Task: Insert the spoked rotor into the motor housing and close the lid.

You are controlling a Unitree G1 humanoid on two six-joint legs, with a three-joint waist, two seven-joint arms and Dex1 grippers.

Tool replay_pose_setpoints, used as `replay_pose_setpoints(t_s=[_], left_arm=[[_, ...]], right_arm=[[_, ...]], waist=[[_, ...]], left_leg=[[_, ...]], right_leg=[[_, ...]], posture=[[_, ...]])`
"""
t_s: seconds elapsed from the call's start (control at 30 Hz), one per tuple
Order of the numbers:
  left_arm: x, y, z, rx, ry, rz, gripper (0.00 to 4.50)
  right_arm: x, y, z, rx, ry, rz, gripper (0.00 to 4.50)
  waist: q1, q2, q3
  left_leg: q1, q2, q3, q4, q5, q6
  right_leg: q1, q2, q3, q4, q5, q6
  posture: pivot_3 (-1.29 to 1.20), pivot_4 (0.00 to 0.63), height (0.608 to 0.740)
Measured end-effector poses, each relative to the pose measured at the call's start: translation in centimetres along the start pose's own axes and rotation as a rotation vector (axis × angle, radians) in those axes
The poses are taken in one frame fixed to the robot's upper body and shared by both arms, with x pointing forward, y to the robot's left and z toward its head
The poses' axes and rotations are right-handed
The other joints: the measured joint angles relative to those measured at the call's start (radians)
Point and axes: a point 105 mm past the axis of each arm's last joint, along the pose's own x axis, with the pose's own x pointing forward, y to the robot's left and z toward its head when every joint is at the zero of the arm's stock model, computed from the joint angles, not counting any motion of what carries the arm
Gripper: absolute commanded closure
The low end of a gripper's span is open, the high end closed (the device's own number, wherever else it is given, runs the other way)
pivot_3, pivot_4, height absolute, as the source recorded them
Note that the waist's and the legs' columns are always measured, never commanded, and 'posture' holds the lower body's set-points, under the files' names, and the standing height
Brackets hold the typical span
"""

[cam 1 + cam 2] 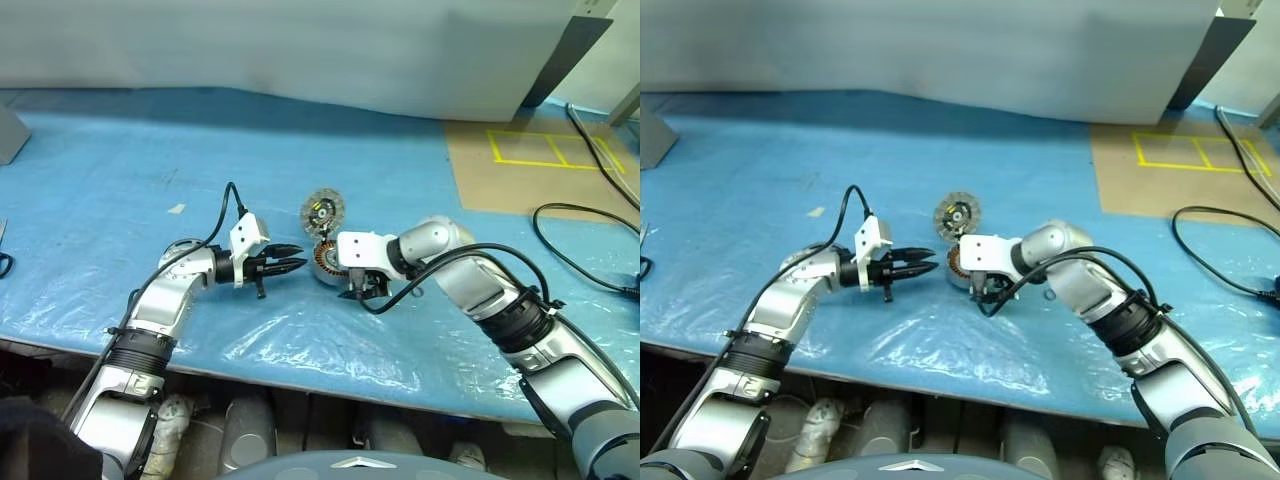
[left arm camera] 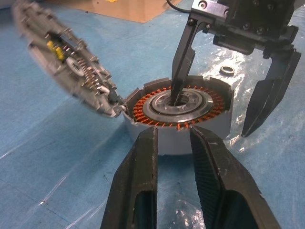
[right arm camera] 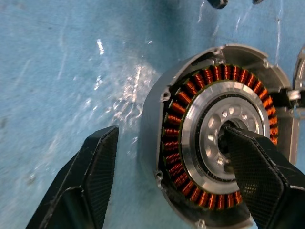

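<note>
The motor housing (image 2: pixel 178 112) is sitting on the blue bench (image 1: pixel 120 180), open face up, with the spoked rotor (image 3: pixel 221 138) already seated inside the copper windings. The right gripper (image 2: pixel 219 95) is straddling the rim, jaws apart (one finger dipping into the hub), opening as it moves. The lid (image 2: pixel 64 62) is leaning tilted against the housing's edge. The left gripper (image 1: pixel 290 258) is hovering just beside, jaws nearly together and empty.

A blue plastic sheet (image 1: pixel 120 190), wrinkled and glossy, covered the work surface. A grey wall panel (image 1: pixel 300 50) stood behind. At the far right lay brown board (image 1: pixel 520 175) marked with yellow tape (image 1: pixel 545 150), and black cables (image 1: pixel 590 230) nearby.
</note>
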Motion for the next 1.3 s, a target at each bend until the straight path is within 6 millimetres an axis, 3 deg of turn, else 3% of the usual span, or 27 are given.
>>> replay_pose_setpoints(t_s=[0.1, 0.23, 0.37, 0.47, 0.57, 0.63, 0.8, 0.97, 1.13, 1.3], left_arm=[[0.1, 0.0, 0.0, -0.004, 0.001, -0.001, 3.42], [0.1, 0.0, 0.1, -0.004, 0.002, -0.007, 3.42], [0.2, -0.1, 0.0, -0.008, 0.005, -0.011, 3.42], [0.1, -0.3, 0.1, -0.004, 0.005, -0.016, 3.42], [0.0, -0.8, 0.1, -0.006, 0.005, -0.022, 3.42], [0.1, -1.1, 0.1, -0.010, 0.001, -0.031, 3.42], [0.4, -1.5, 0.5, -0.006, -0.013, -0.050, 3.42], [0.6, -1.4, 0.5, -0.009, -0.010, -0.055, 3.42], [0.8, -1.2, 0.6, -0.007, -0.011, -0.062, 3.42], [0.8, -1.3, 0.5, -0.009, -0.011, -0.071, 3.42]], right_arm=[[-1.5, 0.2, -0.1, 0.014, -0.023, 0.010, 0.82], [-3.1, 0.6, 1.8, 0.059, -0.158, 0.008, 0.82], [-4.1, 0.1, 2.0, 0.124, -0.232, -0.074, 0.82], [-4.4, 0.3, -0.9, 0.229, -0.227, -0.236, 0.82], [-3.4, 2.2, -3.6, 0.389, -0.228, -0.321, 0.82], [-3.1, 2.8, -4.2, 0.479, -0.268, -0.401, 0.82], [-4.4, 2.0, -6.2, 0.606, -0.270, -0.656, 0.82], [-4.1, 3.0, -6.8, 0.678, -0.272, -0.673, 0.82], [-4.2, 5.3, -8.8, 0.778, -0.234, -0.665, 0.82], [-4.8, 6.1, -10.1, 0.803, -0.198, -0.678, 0.82]], waist=[[-0.001, 0.000, 0.000], [-0.005, 0.001, 0.000], [0.000, 0.001, 0.001], [0.009, 0.001, 0.001], [0.006, 0.001, 0.001], [-0.003, 0.001, 0.001], [-0.008, 0.002, 0.001], [-0.003, 0.002, 0.001], [0.000, 0.002, 0.001], [-0.001, 0.002, 0.001]], left_leg=[[-0.001, 0.000, 0.000, -0.002, 0.000, 0.000], [-0.002, 0.001, 0.000, -0.003, 0.000, 0.000], [-0.002, 0.001, 0.001, -0.003, 0.000, 0.000], [-0.003, 0.000, 0.002, -0.004, 0.000, 0.000], [-0.004, -0.001, 0.002, -0.007, 0.000, 0.000], [-0.003, 0.000, 0.002, -0.008, 0.000, -0.001], [-0.002, 0.000, 0.001, -0.009, 0.001, -0.001], [-0.002, -0.001, 0.001, -0.009, 0.001, -0.001], [-0.002, -0.001, 0.001, -0.010, 0.001, -0.001], [-0.001, -0.001, 0.001, -0.010, 0.000, -0.001]], right_leg=[[-0.001, 0.000, -0.001, -0.002, 0.000, 0.000], [-0.002, 0.002, -0.001, -0.002, -0.001, -0.001], [-0.002, 0.001, -0.002, -0.002, -0.001, -0.001], [0.001, 0.000, -0.004, -0.007, -0.001, -0.001], [-0.001, -0.001, -0.003, -0.009, -0.002, 0.000], [-0.003, 0.000, -0.003, -0.008, -0.002, 0.000], [-0.003, 0.000, -0.003, -0.007, -0.002, 0.000], [-0.002, 0.000, -0.002, -0.008, -0.002, 0.000], [-0.002, -0.001, -0.002, -0.009, -0.003, 0.002], [-0.001, -0.001, -0.003, -0.008, -0.003, 0.002]], posture=[[0.00, 0.150, 0.740], [0.00, 0.150, 0.740], [0.00, 0.150, 0.740], [0.00, 0.150, 0.740], [0.00, 0.150, 0.740], [0.00, 0.150, 0.740], [0.00, 0.150, 0.740], [0.00, 0.150, 0.740], [0.00, 0.150, 0.740], [0.00, 0.150, 0.740]])
